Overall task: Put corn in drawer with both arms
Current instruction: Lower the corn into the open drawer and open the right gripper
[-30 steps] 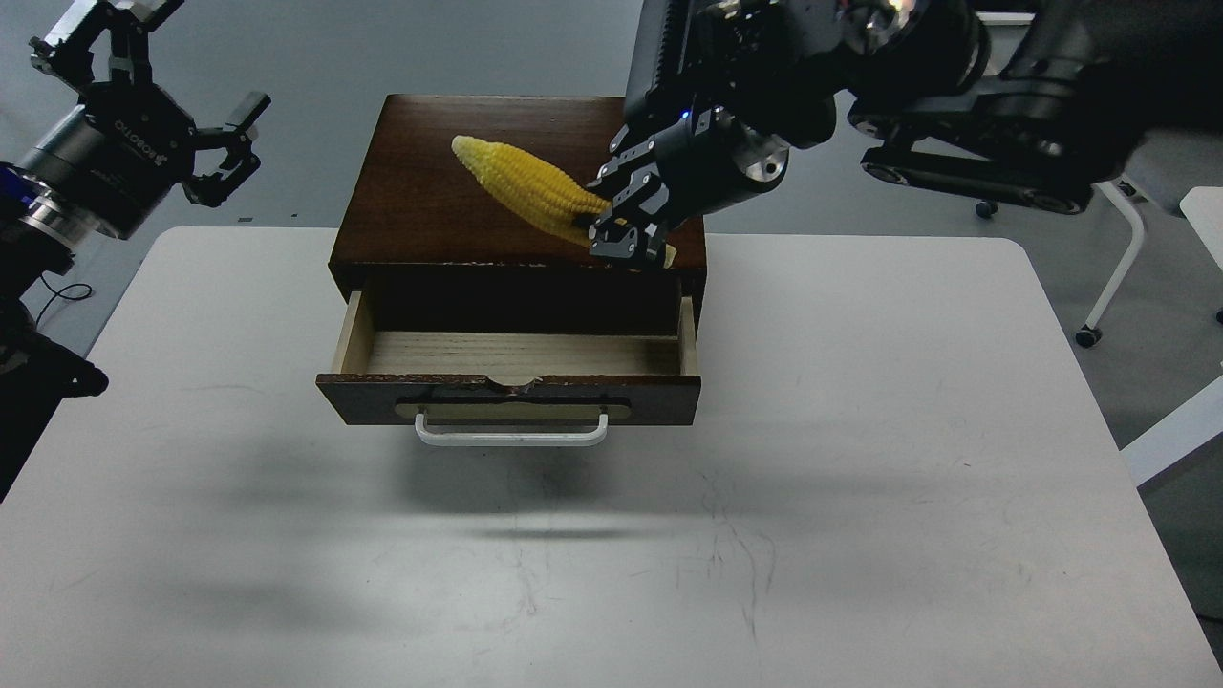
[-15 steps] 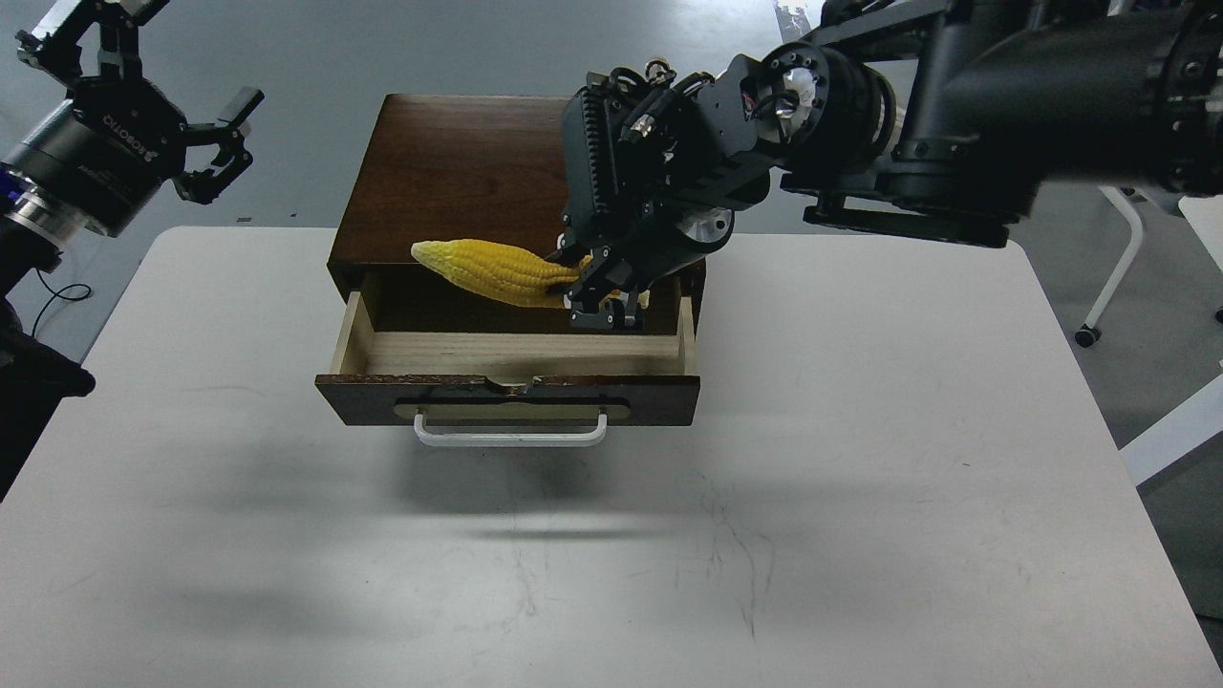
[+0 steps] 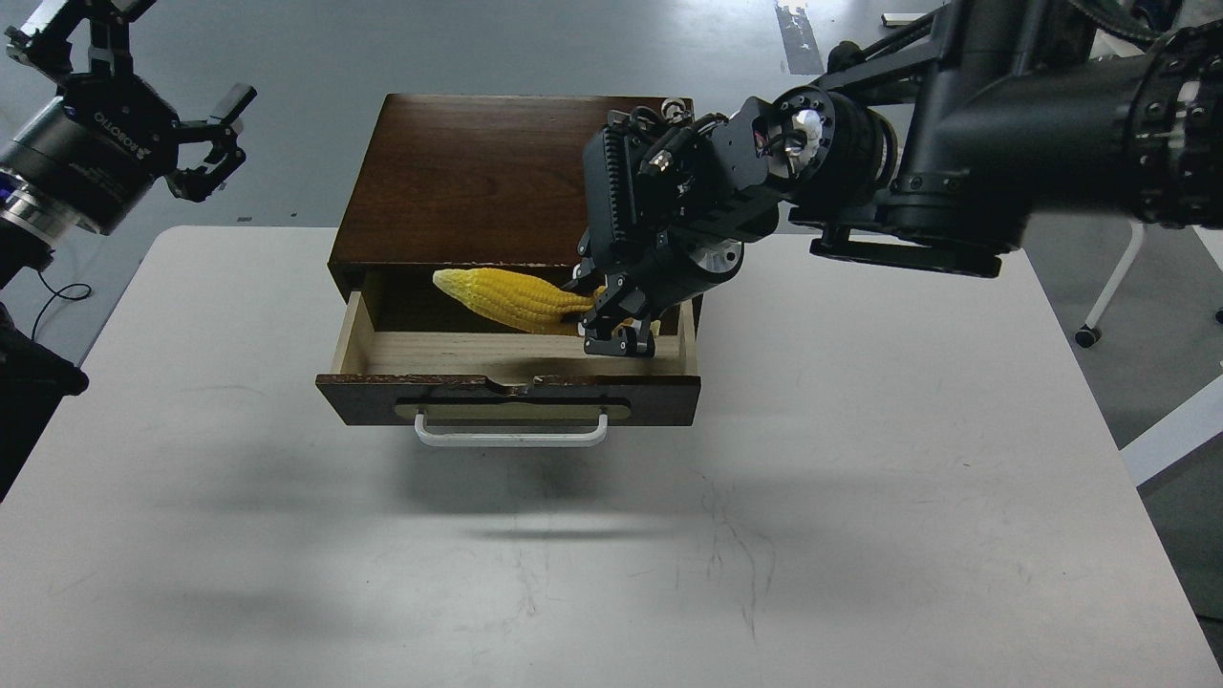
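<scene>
The dark brown wooden box [image 3: 497,182] stands at the far edge of the white desk [image 3: 860,459], roughly midway between the far-left and far-right corners. Its drawer [image 3: 506,368] is pulled out toward the near edge, exposing the pale wood floor. The dark drawer front carries a white bar handle [image 3: 511,435] on a brass plate.

The right gripper [image 3: 616,330] reaches in from the far-right corner and points downward over the right-hand part of the open drawer. Its fingers are clenched on the thick end of the corn [image 3: 506,298]. The corn is held nearly level, with its tapered tip pointing toward the left edge of the desk. It hangs above the rear part of the drawer cavity, just below the front edge of the box top. Whether its underside touches the drawer floor cannot be determined; a dark shadow lies on the floor beneath it.

The left gripper [image 3: 167,119] is raised beyond the far-left corner of the desk, well apart from the box. Its fingers are spread wide and grasp nothing. White lettering is visible on its black body.

The near half of the desk carries only shadows and faint scuff marks. A white chair leg with a caster [image 3: 1099,306] stands off the right edge.
</scene>
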